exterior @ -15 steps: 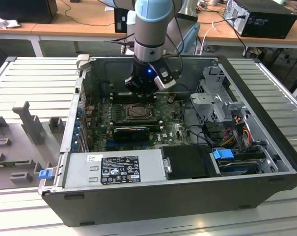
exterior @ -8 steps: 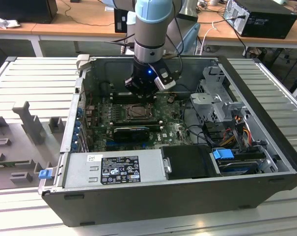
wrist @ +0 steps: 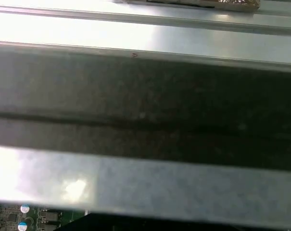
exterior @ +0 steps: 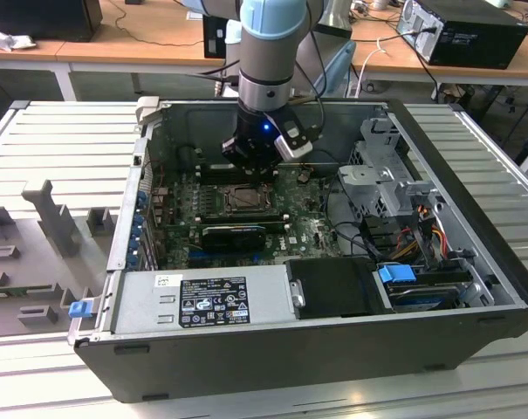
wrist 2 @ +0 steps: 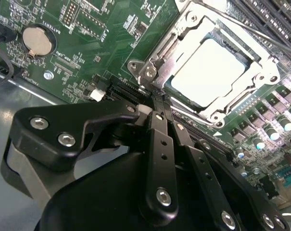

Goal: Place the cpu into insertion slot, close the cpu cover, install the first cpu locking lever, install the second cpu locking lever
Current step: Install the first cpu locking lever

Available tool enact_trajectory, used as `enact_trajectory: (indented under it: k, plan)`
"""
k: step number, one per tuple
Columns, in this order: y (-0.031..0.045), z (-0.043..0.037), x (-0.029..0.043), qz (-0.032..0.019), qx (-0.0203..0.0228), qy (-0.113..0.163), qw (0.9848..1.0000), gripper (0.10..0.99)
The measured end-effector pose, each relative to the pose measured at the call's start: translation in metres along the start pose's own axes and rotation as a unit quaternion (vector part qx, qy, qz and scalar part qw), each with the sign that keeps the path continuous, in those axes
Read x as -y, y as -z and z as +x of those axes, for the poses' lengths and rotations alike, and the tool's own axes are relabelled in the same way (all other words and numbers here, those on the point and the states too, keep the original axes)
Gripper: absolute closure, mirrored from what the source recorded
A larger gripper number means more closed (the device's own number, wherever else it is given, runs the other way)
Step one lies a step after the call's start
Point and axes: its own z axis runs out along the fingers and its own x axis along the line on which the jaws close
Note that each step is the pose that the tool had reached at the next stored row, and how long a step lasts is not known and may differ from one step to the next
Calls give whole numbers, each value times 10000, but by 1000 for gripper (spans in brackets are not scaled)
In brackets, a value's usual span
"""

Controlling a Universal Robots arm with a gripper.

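The cpu (wrist 2: 208,72) lies flat in the insertion slot (exterior: 244,199) in the middle of the green motherboard (exterior: 181,227), its pale face up. The cpu cover (wrist 2: 183,30), a grey metal frame, lies down around the chip. A thin metal lever rod (wrist 2: 265,36) runs along the socket's far side. My gripper (wrist 2: 157,100) hangs low over the board just beside a corner of the socket (wrist 2: 147,72). Its black fingers (wrist 2: 159,144) are pressed together, with nothing visible between them. In the exterior view the gripper (exterior: 259,161) sits just behind the socket, inside the open case.
A long black card (exterior: 233,234) lies in front of the socket, with the power supply (exterior: 202,301) nearer. A drive cage (exterior: 386,175) and cables (exterior: 421,227) fill the exterior view's right. A coin battery (wrist 2: 37,39) and memory slots (wrist 2: 270,14) flank the socket. The case wall (wrist: 145,96) is close.
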Motion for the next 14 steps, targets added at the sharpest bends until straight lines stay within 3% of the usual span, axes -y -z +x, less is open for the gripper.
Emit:
enact_trajectory:
  k: [2, 7, 10, 12, 14]
  plan:
    - [-2, -3, 0, 5, 1, 0, 10000, 980]
    - [-23, -15, 3, 96, -8, 0, 10000, 980]
    - [-29, -14, 3, 101, -9, -1, 9999, 980]
    - [-30, -14, 4, 81, -7, -1, 10000, 980]
    - [-33, -14, 3, 6, 0, 0, 10000, 980]
